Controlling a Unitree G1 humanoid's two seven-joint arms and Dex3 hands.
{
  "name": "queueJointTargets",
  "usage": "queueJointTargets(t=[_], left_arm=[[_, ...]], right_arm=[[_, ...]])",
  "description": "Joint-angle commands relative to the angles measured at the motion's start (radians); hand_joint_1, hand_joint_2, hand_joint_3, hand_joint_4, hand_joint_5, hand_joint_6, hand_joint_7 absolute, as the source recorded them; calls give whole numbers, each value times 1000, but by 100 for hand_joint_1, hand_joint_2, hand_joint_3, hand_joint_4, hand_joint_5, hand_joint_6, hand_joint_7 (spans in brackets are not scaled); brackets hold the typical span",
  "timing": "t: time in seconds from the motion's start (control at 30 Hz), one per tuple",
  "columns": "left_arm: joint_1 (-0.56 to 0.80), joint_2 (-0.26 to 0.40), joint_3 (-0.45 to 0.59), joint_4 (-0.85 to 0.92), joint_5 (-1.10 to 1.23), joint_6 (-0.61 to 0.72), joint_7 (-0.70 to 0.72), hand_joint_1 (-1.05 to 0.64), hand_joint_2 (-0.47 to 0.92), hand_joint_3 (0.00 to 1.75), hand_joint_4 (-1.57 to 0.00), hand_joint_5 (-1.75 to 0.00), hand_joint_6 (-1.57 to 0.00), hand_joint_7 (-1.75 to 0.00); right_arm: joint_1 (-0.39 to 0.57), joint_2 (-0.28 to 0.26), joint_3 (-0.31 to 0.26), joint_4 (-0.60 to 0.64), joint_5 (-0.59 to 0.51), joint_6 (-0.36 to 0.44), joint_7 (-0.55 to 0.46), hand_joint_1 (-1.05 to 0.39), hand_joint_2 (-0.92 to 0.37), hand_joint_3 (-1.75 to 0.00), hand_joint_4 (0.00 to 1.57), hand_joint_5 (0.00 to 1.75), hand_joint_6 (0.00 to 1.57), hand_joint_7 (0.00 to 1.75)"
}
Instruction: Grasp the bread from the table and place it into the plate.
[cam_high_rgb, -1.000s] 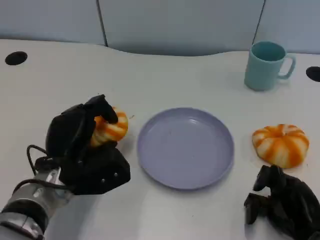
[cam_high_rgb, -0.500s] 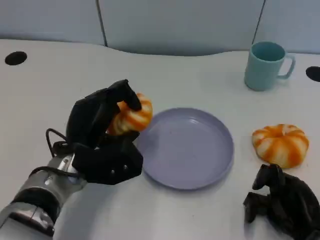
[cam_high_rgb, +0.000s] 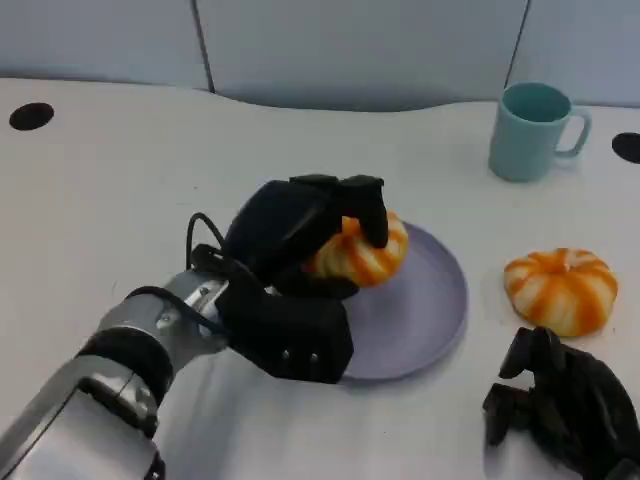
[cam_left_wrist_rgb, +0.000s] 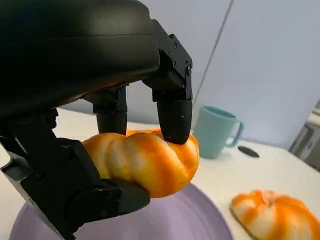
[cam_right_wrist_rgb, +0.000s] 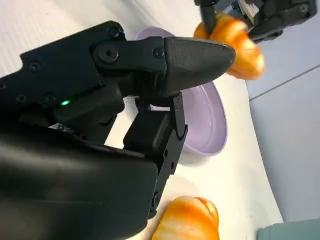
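The white table (cam_high_rgb: 120, 170) spreads around both hands, a pale wall panel behind it. Under the left hand (cam_high_rgb: 300, 235) lies the purple plate (cam_high_rgb: 420, 310). That hand grasps the bread (cam_high_rgb: 362, 250) (orange-striped) between fingers (cam_left_wrist_rgb: 174, 117) and thumb, over the plate. The right hand (cam_high_rgb: 560, 405) rests beside the plate, fingers loosely curled, holding nothing.

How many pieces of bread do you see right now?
2. One bread is held in the left hand above the purple plate. The second bread lies on the table to the plate's right, just ahead of the right hand. Nothing suggests more are hidden.
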Motion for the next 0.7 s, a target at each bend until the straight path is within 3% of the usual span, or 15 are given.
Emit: queueJointTargets(t=[0.03, 0.23, 0.3, 0.47, 0.57, 0.63, 0.7], left_arm=[[-37, 1, -10, 9, 9, -2, -16, -25, 44, 128, -87, -175, -69, -175], [-57, -11, -32, 15, 25, 19, -64, -25, 44, 129, -87, -175, -69, -175], [-86, -25, -64, 21, 50, 53, -126, -32, 55, 124, -89, -175, -69, -175], [-101, -27, -84, 19, 68, 89, -157, -34, 60, 116, -89, -175, -68, -174], [-107, -25, -89, 22, 68, 101, -183, -33, 60, 114, -84, -169, -78, -144], [-108, -26, -78, 23, 51, 102, -225, -33, 62, 101, -82, -145, -89, -90], [-107, -26, -72, 22, 42, 103, -244, -33, 64, 93, -81, -136, -95, -68]], right_arm=[[24, -3, -3, 16, -6, 14, -8, -44, -92, -49, 120, 141, 108, 133], [26, -3, 0, 13, -9, 13, -6, -44, -92, -48, 120, 140, 109, 133], [29, -2, 6, 5, -12, 17, -8, -47, -92, -47, 120, 140, 109, 132], [30, -7, 12, 0, -13, 18, -3, -47, -92, -47, 122, 139, 111, 130], [25, -6, 7, 14, -6, 8, 4, -48, -92, -46, 123, 138, 111, 129], [18, -6, 2, 26, 0, 5, 13, -48, -92, -46, 123, 137, 111, 129], [15, -6, 0, 32, 2, 4, 16, -48, -92, -46, 124, 137, 111, 129]])
